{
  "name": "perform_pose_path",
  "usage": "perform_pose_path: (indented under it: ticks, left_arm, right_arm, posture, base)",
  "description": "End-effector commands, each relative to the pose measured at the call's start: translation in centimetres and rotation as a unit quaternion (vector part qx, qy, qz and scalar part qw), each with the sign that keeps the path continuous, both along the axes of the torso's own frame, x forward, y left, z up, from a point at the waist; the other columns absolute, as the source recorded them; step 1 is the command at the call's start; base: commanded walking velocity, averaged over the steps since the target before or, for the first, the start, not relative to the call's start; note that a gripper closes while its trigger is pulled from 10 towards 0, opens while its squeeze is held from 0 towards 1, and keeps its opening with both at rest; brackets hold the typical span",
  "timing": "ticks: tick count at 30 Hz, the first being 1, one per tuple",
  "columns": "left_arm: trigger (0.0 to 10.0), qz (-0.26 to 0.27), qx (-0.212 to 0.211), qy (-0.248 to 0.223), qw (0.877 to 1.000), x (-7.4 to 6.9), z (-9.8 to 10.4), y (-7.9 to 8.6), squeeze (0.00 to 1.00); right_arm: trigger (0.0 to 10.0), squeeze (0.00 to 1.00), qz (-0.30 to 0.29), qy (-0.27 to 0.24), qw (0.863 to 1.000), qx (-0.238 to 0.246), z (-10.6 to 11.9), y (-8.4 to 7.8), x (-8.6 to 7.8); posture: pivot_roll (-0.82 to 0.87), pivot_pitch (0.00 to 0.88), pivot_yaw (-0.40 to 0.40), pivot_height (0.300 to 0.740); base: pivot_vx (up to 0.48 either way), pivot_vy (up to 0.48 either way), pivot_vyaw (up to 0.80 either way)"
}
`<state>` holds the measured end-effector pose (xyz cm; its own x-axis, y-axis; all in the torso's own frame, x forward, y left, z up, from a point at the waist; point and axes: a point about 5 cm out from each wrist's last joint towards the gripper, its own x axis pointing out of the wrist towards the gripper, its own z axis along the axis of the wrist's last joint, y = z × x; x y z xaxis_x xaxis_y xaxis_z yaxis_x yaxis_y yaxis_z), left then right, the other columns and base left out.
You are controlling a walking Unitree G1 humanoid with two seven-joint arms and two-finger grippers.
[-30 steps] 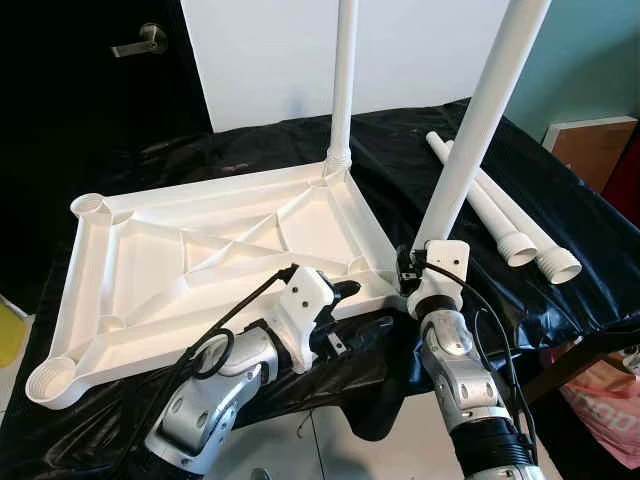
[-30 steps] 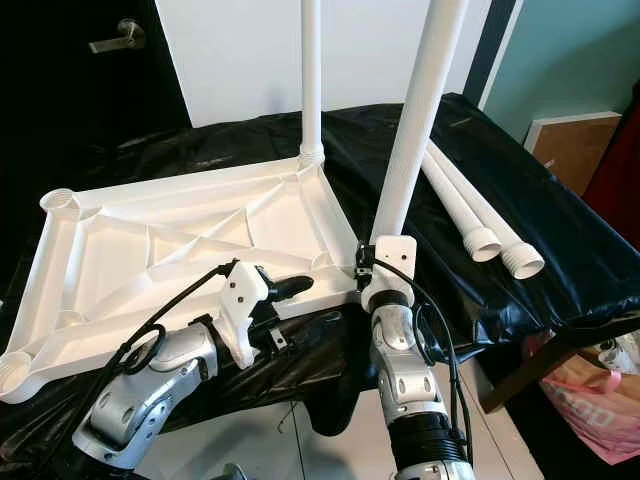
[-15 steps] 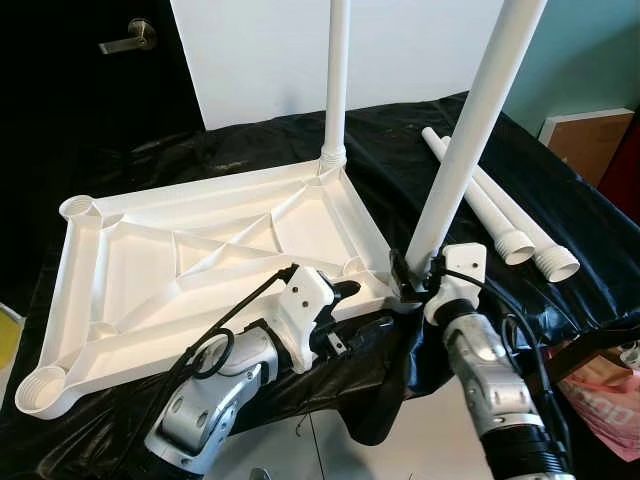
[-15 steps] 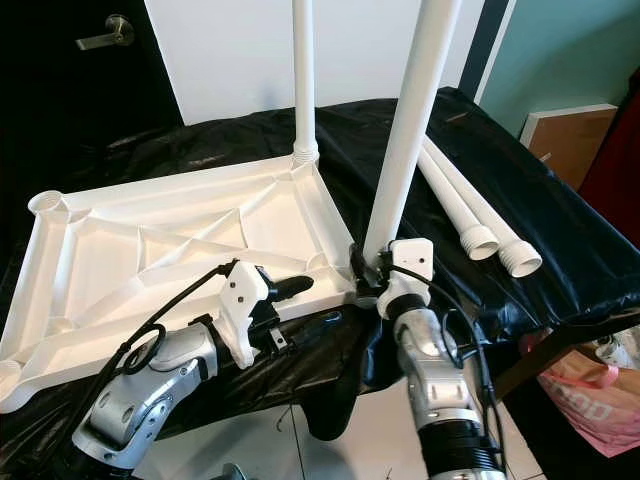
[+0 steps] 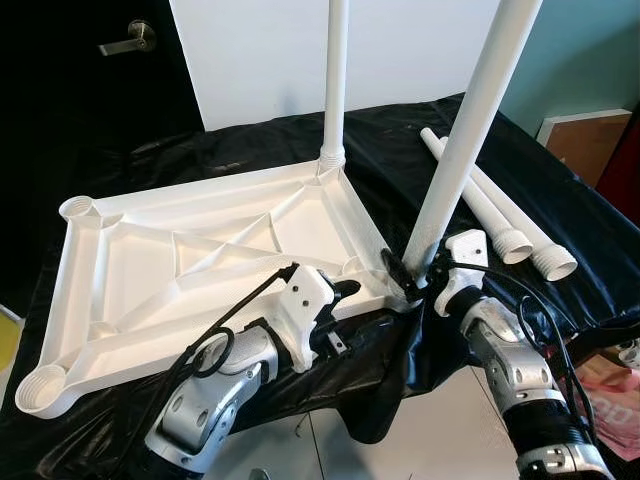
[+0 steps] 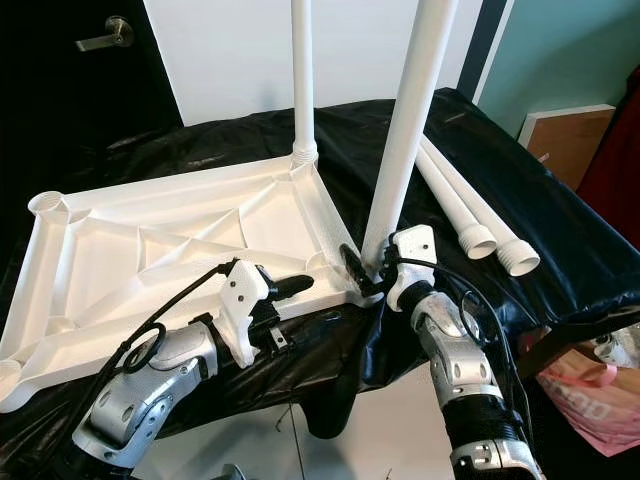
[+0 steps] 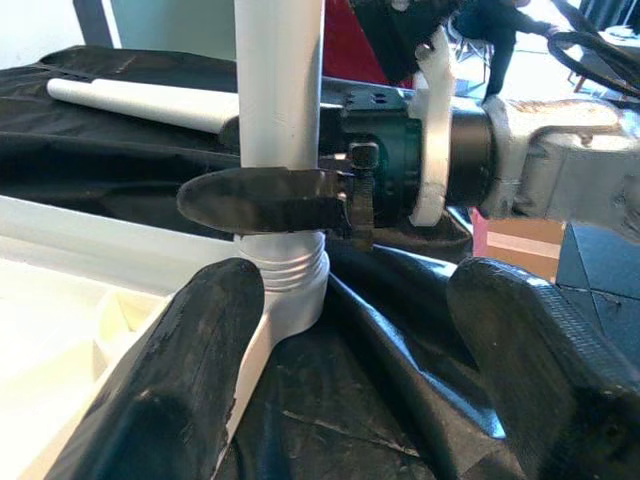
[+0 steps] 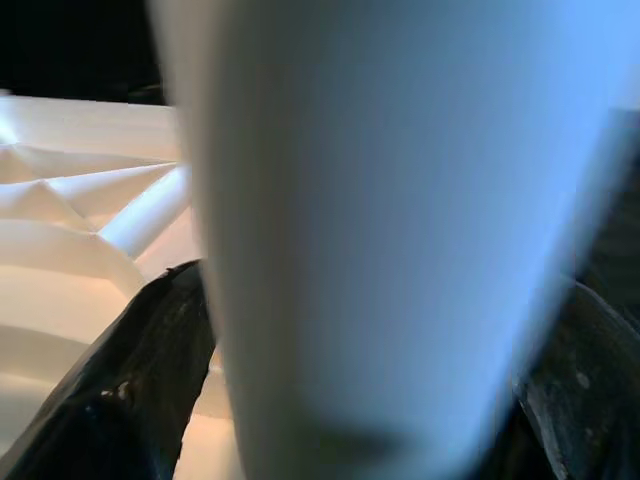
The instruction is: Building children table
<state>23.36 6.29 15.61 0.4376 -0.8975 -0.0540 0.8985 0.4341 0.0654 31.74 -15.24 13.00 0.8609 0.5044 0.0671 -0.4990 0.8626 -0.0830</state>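
The white tabletop lies upside down on a black-draped table. One white leg stands in its far right corner. A second leg stands in the near right corner socket, and my right gripper is open around its base; the leg sits between the black fingers. My left gripper hovers open at the tabletop's front edge, just left of that leg, with nothing between its fingers. Two loose legs lie to the right.
Black cloth hangs over the table's front edge. A dark door with a handle is at the back left. A brown box stands at the right, and a pink bag lies on the floor below it.
My right forearm has swung out to the right while its gripper stays around the leg's base. The leg remains in the corner socket. The left arm has not moved.
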Motion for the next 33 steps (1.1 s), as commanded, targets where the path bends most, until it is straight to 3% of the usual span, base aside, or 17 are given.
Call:
perform_pose_path:
  ticks: [1,3,4,5,6,7,16,17,18,19,24,33]
  left_arm:
    - [10.0,-0.006,0.005,0.002,1.000,0.1,-0.1,0.1,0.00]
    - [10.0,-0.006,0.005,0.002,1.000,0.1,-0.1,0.1,0.00]
    - [10.0,-0.004,0.006,0.001,1.000,0.2,0.0,0.2,0.00]
    - [10.0,-0.003,0.007,0.000,1.000,0.2,0.0,0.3,0.00]
    - [10.0,-0.003,0.007,0.000,1.000,0.2,0.0,0.3,0.00]
    - [10.0,-0.002,0.007,0.000,1.000,0.2,0.0,0.3,0.00]
    - [10.0,-0.003,0.006,0.002,1.000,-0.1,0.0,0.2,0.00]
    - [10.0,-0.004,0.006,0.003,1.000,-0.1,-0.1,0.2,0.00]
    - [10.0,-0.004,0.006,0.003,1.000,-0.1,-0.1,0.2,0.00]
    - [10.0,-0.005,0.006,0.003,1.000,-0.1,-0.1,0.2,0.00]
    - [10.0,-0.006,0.006,0.004,1.000,-0.1,-0.1,0.1,0.00]
    - [10.0,-0.011,0.008,0.005,1.000,-0.2,-0.2,0.0,0.00]
  right_arm:
    - [10.0,0.00,0.030,-0.001,1.000,-0.010,0.0,0.4,0.2]
    - [10.0,0.00,0.030,-0.001,1.000,-0.010,0.0,0.4,0.2]
    - [8.8,0.00,0.039,0.001,0.999,-0.017,-0.1,0.4,0.3]
    - [0.9,0.00,0.045,0.004,0.999,-0.022,-0.2,0.3,0.4]
    - [0.9,0.00,0.045,0.004,0.999,-0.022,-0.2,0.3,0.4]
    - [0.0,0.00,0.048,0.007,0.999,-0.024,-0.3,0.1,0.5]
    - [0.0,0.00,0.048,0.011,0.998,-0.028,-0.6,-0.2,0.5]
    - [2.6,0.00,0.046,0.013,0.998,-0.028,-0.8,-0.3,0.5]
    - [2.6,0.00,0.046,0.013,0.998,-0.028,-0.8,-0.3,0.5]
    - [10.0,0.00,0.043,0.018,0.999,-0.027,-0.9,-0.4,0.4]
    - [10.0,0.00,0.041,0.020,0.999,-0.027,-1.0,-0.4,0.5]
    - [10.0,0.00,-0.038,0.024,0.999,-0.019,-1.7,-0.5,0.4]
  posture:
    - [0.00,0.007,-0.014,0.740]
    - [0.00,0.007,-0.014,0.740]
    - [0.00,0.006,-0.015,0.740]
    - [0.01,0.007,-0.018,0.740]
    - [0.01,0.007,-0.018,0.740]
    - [0.01,0.007,-0.018,0.740]
    - [0.01,0.012,-0.015,0.740]
    - [0.01,0.012,-0.015,0.740]
    - [0.01,0.012,-0.015,0.740]
    - [0.00,0.012,-0.014,0.740]
    - [0.00,0.011,-0.013,0.740]
    - [0.00,0.001,-0.019,0.740]
  base:
    - [0.000,0.000,0.00]
    - [0.000,0.000,0.00]
    - [0.000,0.000,0.00]
    - [0.000,0.000,0.00]
    - [0.000,0.000,0.00]
    - [0.000,0.000,0.00]
    - [0.000,0.000,0.00]
    - [0.000,0.000,0.00]
    - [0.000,0.000,0.00]
    - [0.000,0.000,0.00]
    - [0.000,0.000,0.00]
    - [0.000,0.000,0.00]
